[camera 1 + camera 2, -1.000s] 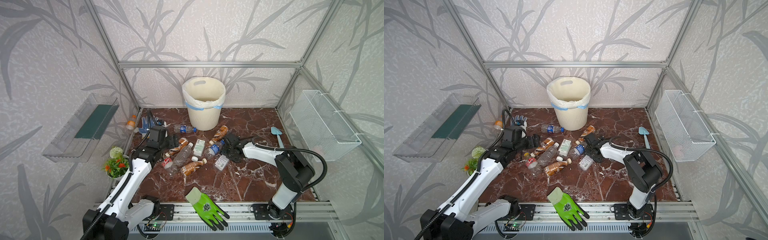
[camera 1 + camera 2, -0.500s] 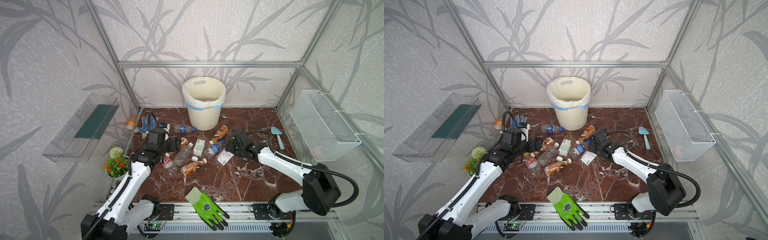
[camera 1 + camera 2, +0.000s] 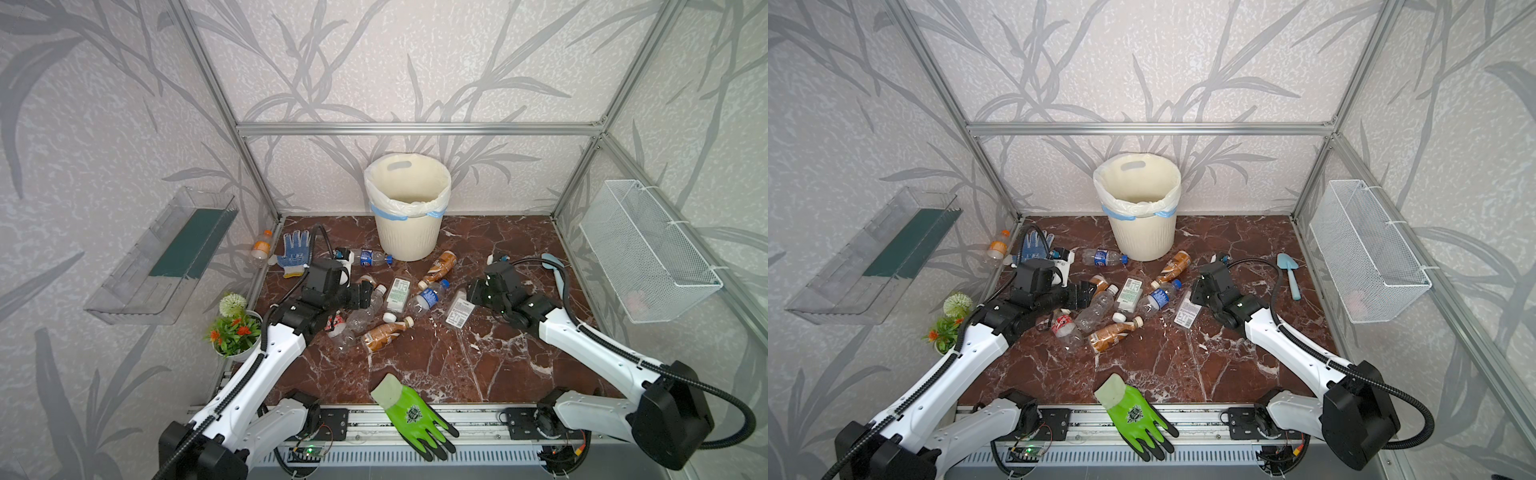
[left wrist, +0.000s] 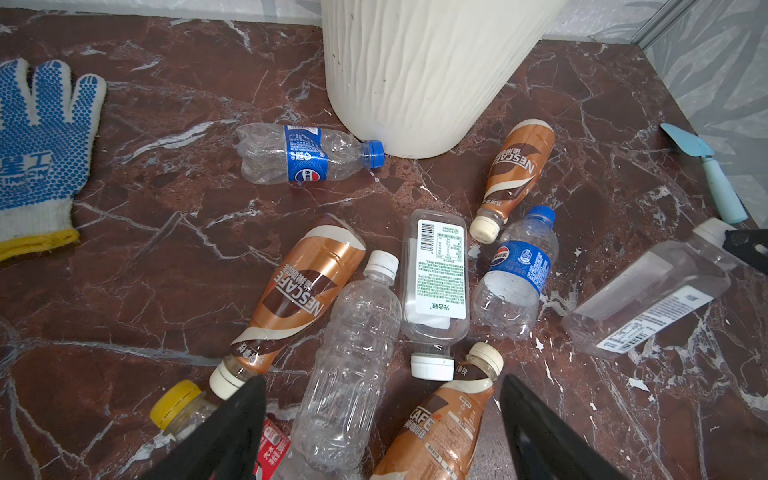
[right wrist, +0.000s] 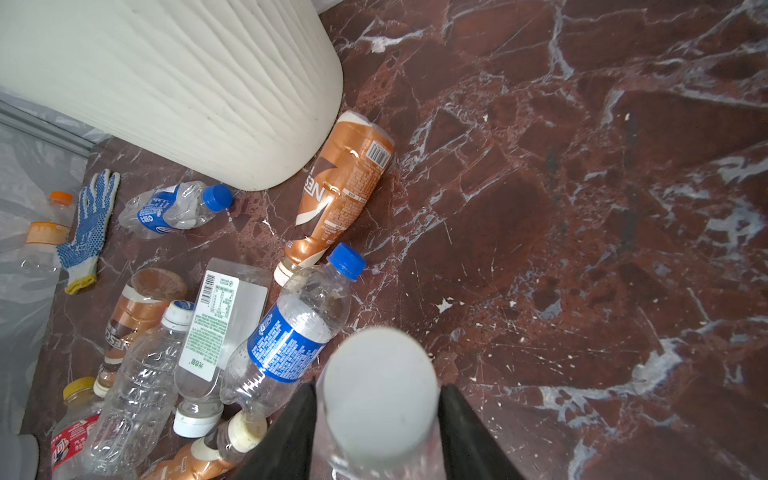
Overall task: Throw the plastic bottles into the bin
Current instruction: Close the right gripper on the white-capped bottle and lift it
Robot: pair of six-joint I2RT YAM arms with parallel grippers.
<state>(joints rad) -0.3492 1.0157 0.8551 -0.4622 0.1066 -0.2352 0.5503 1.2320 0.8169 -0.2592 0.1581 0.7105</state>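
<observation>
In a top view the bin (image 3: 409, 239) stands at the back of the floor (image 3: 457, 365), the plastic bottles (image 3: 398, 294) lying strewn before it, several touching one another. Left wrist view: the left gripper (image 4: 381, 386) hangs spread over an unlabelled bottle (image 4: 349, 353). Right wrist view: the right gripper (image 5: 377, 390) pinches a white-capped bottle (image 5: 380, 361) by its cap end

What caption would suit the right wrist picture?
Right jaws clamp a clear white-capped plastic bottle near the cream ribbed round plastic bin.
</observation>
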